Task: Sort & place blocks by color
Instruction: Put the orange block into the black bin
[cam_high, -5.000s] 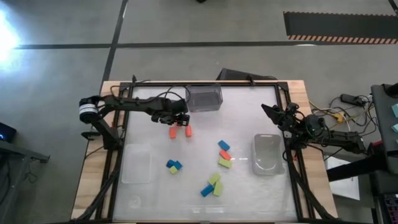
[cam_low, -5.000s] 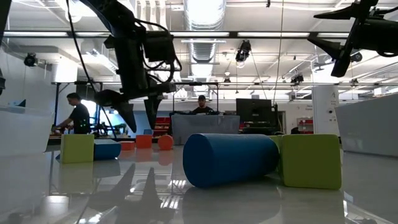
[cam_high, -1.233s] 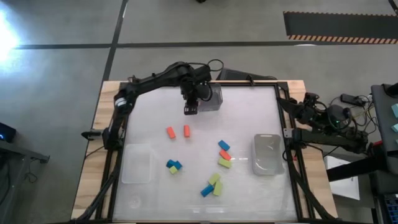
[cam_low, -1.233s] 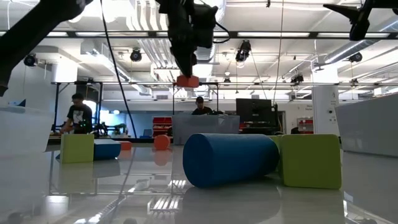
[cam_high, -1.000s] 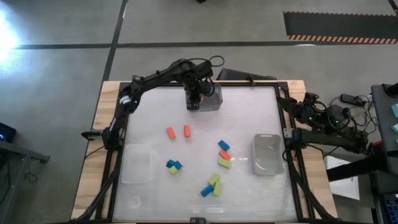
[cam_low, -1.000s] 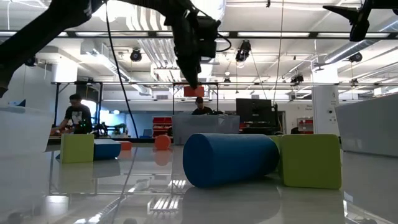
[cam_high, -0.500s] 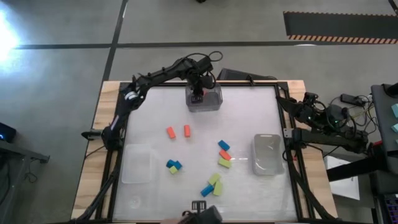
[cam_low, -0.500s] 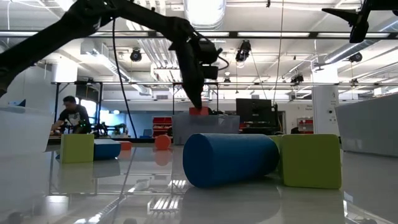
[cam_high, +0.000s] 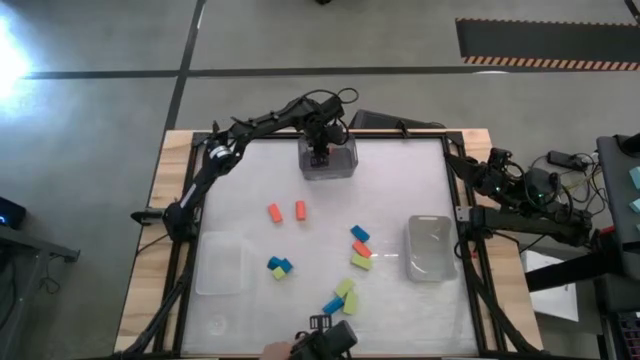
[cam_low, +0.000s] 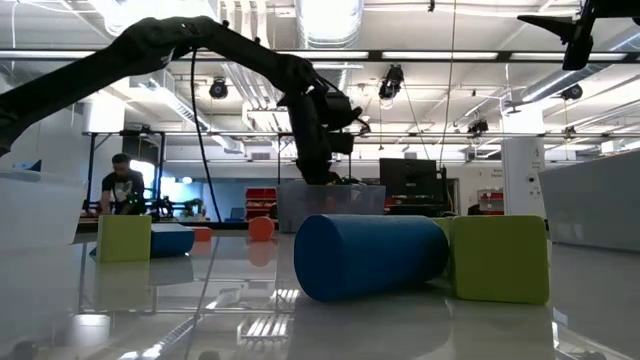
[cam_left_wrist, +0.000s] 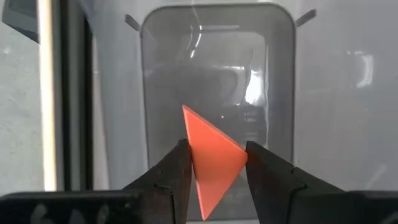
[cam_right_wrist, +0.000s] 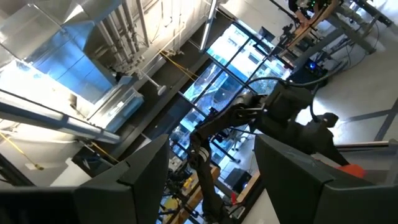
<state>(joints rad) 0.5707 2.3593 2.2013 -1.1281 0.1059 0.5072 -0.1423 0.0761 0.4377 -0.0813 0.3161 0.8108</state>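
Since a moment ago the orange-red wedge block (cam_left_wrist: 212, 160) has travelled from above the bench to directly over the clear bin (cam_high: 327, 157) at the far edge, and it now hangs lower, at the level of the bin's rim. The left pincer (cam_left_wrist: 212, 177) is closed on it; one finger presses each side and the sharp corner points up in the left wrist view. Below the block this view shows the bin's open mouth, and I cannot see other blocks inside.

Two more orange-red blocks (cam_high: 287, 211) lie side by side near the middle of the bench (cam_high: 400, 190). The blue and yellow-green blocks (cam_high: 345, 296) are scattered nearer the front, between the two other clear bins (cam_high: 428, 248).

The right pincer (cam_high: 480, 172) waits high at the right edge of the bench; whether it is open I cannot tell.

In my judgement the risk is in the release. A wedge has sloped faces, so it may slip or turn when the fingers open. If it strikes the rim, it could bounce out onto the bench.
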